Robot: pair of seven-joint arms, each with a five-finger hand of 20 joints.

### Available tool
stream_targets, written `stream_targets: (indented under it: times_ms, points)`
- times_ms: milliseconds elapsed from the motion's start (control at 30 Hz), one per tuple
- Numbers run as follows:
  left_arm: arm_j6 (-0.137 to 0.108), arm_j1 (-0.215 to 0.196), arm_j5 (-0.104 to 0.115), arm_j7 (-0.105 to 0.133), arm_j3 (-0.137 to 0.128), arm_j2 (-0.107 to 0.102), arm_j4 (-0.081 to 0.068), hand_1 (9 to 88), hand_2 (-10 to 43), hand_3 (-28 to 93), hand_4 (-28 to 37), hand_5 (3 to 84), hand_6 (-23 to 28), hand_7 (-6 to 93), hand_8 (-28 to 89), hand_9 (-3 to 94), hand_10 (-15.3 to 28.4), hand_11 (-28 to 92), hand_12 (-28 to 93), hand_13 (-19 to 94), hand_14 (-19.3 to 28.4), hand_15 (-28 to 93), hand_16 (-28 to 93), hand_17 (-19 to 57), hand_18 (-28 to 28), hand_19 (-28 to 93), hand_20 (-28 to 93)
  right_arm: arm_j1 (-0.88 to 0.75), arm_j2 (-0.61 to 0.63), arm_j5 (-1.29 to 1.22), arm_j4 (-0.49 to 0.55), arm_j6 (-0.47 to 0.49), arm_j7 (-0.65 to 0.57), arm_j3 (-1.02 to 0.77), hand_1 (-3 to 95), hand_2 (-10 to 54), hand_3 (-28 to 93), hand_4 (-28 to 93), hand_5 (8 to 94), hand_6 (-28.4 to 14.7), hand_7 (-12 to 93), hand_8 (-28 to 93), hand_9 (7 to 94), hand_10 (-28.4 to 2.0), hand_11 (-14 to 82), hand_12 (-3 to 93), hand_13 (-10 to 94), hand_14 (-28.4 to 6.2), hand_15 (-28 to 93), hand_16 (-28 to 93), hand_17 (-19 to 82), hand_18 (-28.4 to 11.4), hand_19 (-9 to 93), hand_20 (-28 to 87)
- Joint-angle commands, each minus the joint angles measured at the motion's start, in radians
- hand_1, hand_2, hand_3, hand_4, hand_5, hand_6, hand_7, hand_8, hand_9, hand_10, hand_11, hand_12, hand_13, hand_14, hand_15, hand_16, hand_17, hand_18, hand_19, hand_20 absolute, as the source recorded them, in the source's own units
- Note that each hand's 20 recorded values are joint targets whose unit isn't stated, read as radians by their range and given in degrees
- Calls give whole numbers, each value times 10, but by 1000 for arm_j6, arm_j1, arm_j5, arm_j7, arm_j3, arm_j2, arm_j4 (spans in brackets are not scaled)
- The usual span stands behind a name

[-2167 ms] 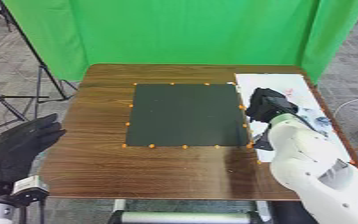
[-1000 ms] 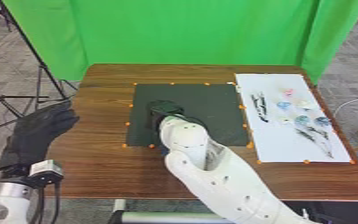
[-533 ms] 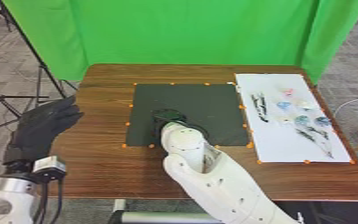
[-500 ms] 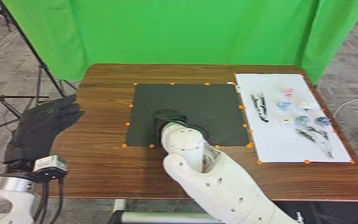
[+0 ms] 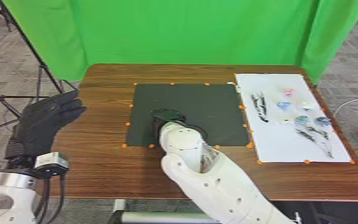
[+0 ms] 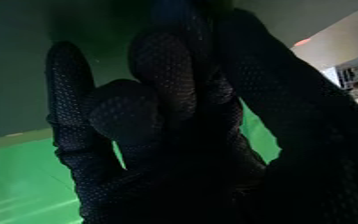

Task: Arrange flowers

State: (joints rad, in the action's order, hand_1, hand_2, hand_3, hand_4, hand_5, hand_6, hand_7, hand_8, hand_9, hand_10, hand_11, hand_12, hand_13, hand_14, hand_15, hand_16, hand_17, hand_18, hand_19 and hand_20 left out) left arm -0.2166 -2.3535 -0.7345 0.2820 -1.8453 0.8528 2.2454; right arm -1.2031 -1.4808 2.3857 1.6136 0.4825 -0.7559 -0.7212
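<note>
Loose artificial-looking blooms lie spread on a smooth white sheet at the right side of a brown wood-grain table: a ruffled pink flower farthest away, a pale blue flower and a rounded white flower nearer, then a small pale flower and, to its right, two fuller blue-grey blooms. Thin, dark stems lie lengthwise along the sheet's left part, while wispy, feathery sprigs fan out on its near part. To the left, the right hand, in black fabric, is over a flat, dark, squarish mat, its smooth white arm slanting in from the near right. The wrist view shows the knit texture of the right hand; whether it grips anything cannot be told. At the table's left edge, the gloved left hand holds nothing, its fingers extended and narrowly spaced. Small orange markers line the mat and sheet, and a green fabric backdrop hangs beyond the table.
</note>
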Motion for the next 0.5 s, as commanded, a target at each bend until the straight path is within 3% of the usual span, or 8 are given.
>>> stream_targets:
  times_ms: [33,167,233,400,433,500]
  points:
    - [11,-10,-7,-16,5,7,2,270,51,820,-140,457,135,138,-83,380,215,331,100,259,276,540,-99,-105,216,548,135,1,3,74,10,13,-10,23,317,-28,734,-212,728,-87,482,-95,733,-197,565,294,737,-157,775,280,346,-281,868,21]
    - [5,-24,-6,-15,-1,8,7,270,51,820,-139,457,135,138,-82,380,216,331,100,259,275,540,-100,-105,216,548,135,19,14,34,20,35,-39,36,309,-24,730,-208,730,-91,489,-98,735,-203,569,293,738,-159,778,276,349,-282,870,10]
    - [2,-48,-7,-15,-16,13,16,270,50,821,-138,456,135,138,-82,380,216,331,100,259,276,540,-99,-105,216,548,135,35,29,25,38,50,-47,50,289,-12,721,-207,732,-95,489,-98,735,-208,569,294,739,-161,779,275,350,-282,871,6]
    - [-27,-128,4,11,-60,26,38,271,50,821,-138,456,135,137,-82,380,216,331,100,259,275,539,-99,-105,216,548,135,88,77,-32,108,51,-58,93,215,52,684,-201,740,-108,480,-91,736,-225,566,297,741,-169,783,274,358,-283,878,-8]
    - [-57,-144,17,47,-53,12,39,270,50,821,-138,456,135,138,-82,380,215,331,100,259,275,539,-99,-105,216,548,135,71,78,27,128,67,-22,80,203,61,683,-198,742,-110,476,-88,736,-229,564,298,742,-171,784,274,359,-284,879,-12]
    - [-137,-166,60,147,-31,-15,41,271,50,821,-139,458,135,140,-81,381,215,332,101,261,275,540,-98,-105,216,548,135,106,132,75,173,54,5,121,188,76,676,-194,742,-114,471,-82,735,-234,561,299,740,-177,785,275,360,-284,881,-21]
